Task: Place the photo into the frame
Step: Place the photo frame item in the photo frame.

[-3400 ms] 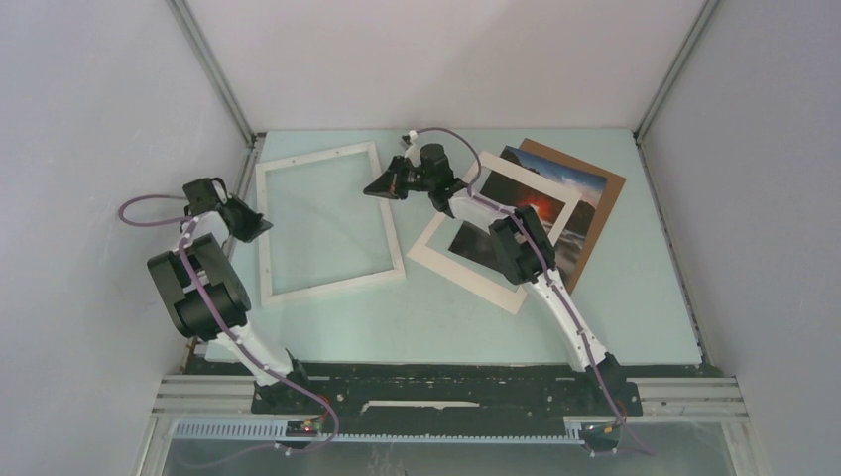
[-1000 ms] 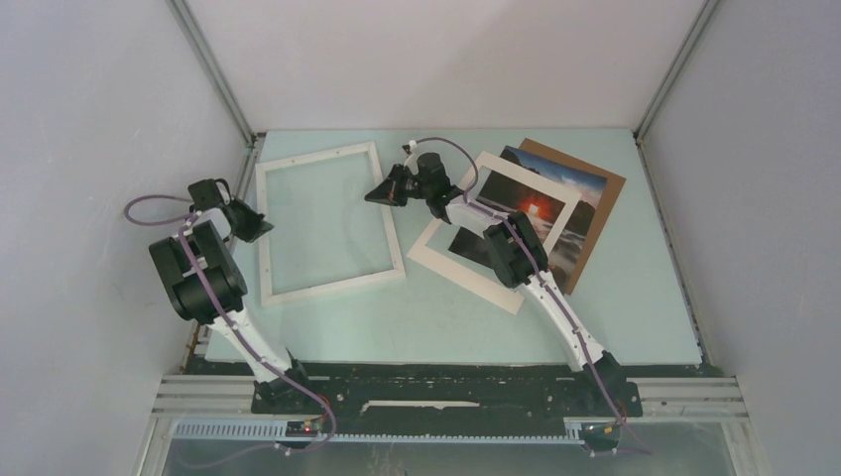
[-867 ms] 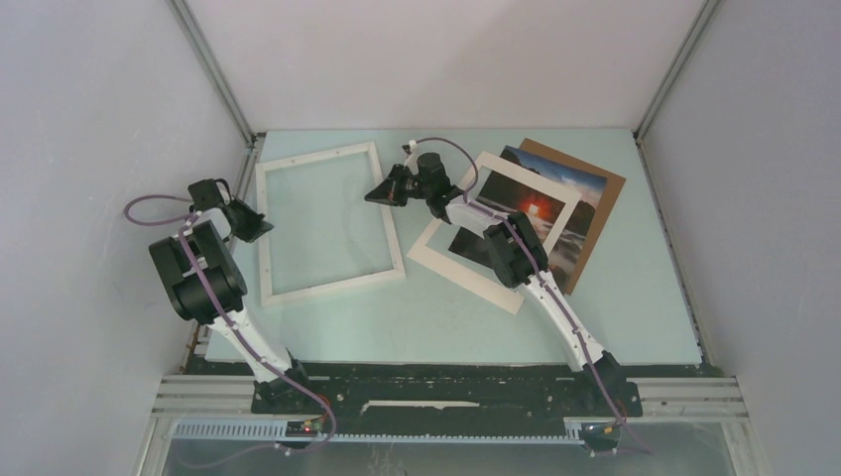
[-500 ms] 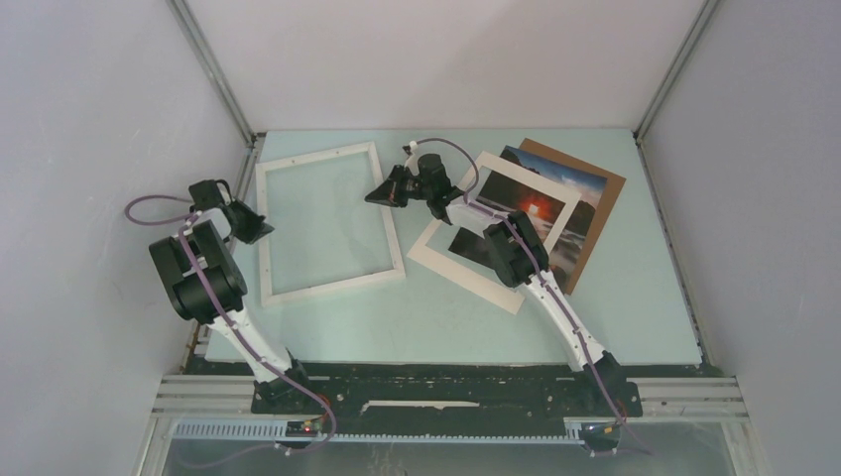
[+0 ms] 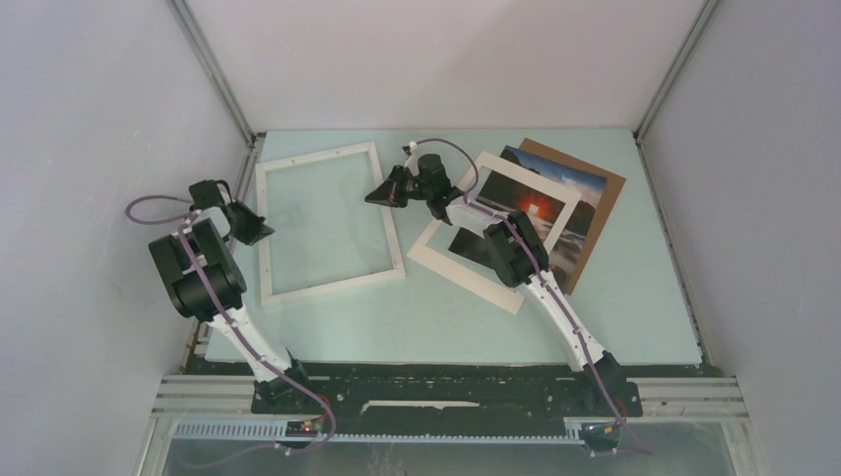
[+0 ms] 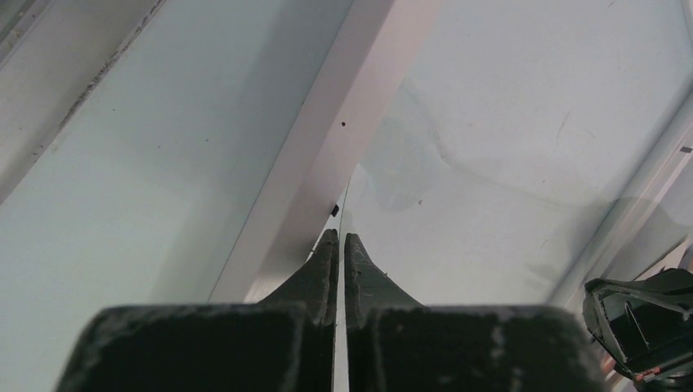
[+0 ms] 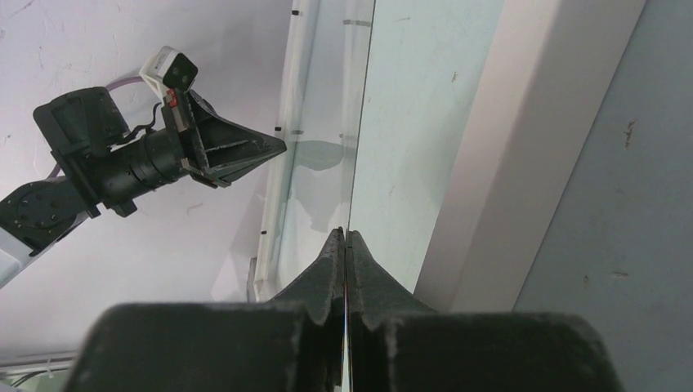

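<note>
The white frame [image 5: 329,285] lies flat at the left of the table. A clear pane [image 5: 327,213] sits over its opening. My left gripper [image 5: 266,232] is at the frame's left rail and is shut on the pane's thin edge [image 6: 337,234]. My right gripper [image 5: 371,196] is at the frame's right rail and is also shut on the pane's edge [image 7: 345,233]. The frame rail shows in the left wrist view [image 6: 343,139] and in the right wrist view [image 7: 507,147]. The photo [image 5: 567,198], with a red-orange glow, lies at the right, partly under a white mat and my right arm.
A white mat [image 5: 466,270] lies askew over the photo. A brown backing board [image 5: 607,194] lies under the photo at the back right. Enclosure walls and metal posts close in the table on three sides. The left arm [image 7: 122,163] shows in the right wrist view.
Since 3.4 s ago my right gripper has shifted slightly nearer and lower over the frame's right rail. Over the last second nothing has visibly moved.
</note>
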`<state>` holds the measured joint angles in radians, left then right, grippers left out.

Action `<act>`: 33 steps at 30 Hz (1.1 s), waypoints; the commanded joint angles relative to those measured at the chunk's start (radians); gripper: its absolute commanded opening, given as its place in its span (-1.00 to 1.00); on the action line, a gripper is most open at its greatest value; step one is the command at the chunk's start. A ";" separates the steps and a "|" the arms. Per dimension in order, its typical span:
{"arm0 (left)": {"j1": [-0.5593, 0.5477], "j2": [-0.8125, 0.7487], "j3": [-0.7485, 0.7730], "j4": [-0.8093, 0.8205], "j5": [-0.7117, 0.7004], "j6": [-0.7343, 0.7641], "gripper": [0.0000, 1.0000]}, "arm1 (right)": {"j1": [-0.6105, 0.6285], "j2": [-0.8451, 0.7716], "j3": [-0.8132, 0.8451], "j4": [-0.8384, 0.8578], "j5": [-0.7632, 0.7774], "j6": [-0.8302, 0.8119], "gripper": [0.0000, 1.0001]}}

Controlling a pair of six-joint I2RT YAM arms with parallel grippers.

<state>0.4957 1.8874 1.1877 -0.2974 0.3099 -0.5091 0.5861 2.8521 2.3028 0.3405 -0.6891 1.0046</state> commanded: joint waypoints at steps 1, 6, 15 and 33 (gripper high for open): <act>0.033 0.016 0.078 -0.012 -0.015 0.032 -1.00 | 0.005 -0.051 -0.015 0.001 0.007 -0.001 -0.99; 0.032 0.032 0.091 -0.002 0.000 0.020 -1.00 | 0.003 -0.059 -0.035 0.006 0.004 0.005 -0.80; 0.033 0.048 0.096 0.000 -0.002 0.016 -1.00 | -0.008 -0.112 -0.071 -0.046 -0.013 -0.028 -0.28; 0.033 0.082 0.114 0.010 0.006 -0.001 -1.00 | -0.026 -0.167 -0.140 -0.071 -0.005 -0.060 -0.16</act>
<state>0.5003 1.9354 1.2411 -0.3099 0.3389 -0.5064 0.5686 2.7533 2.1773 0.3023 -0.6971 0.9836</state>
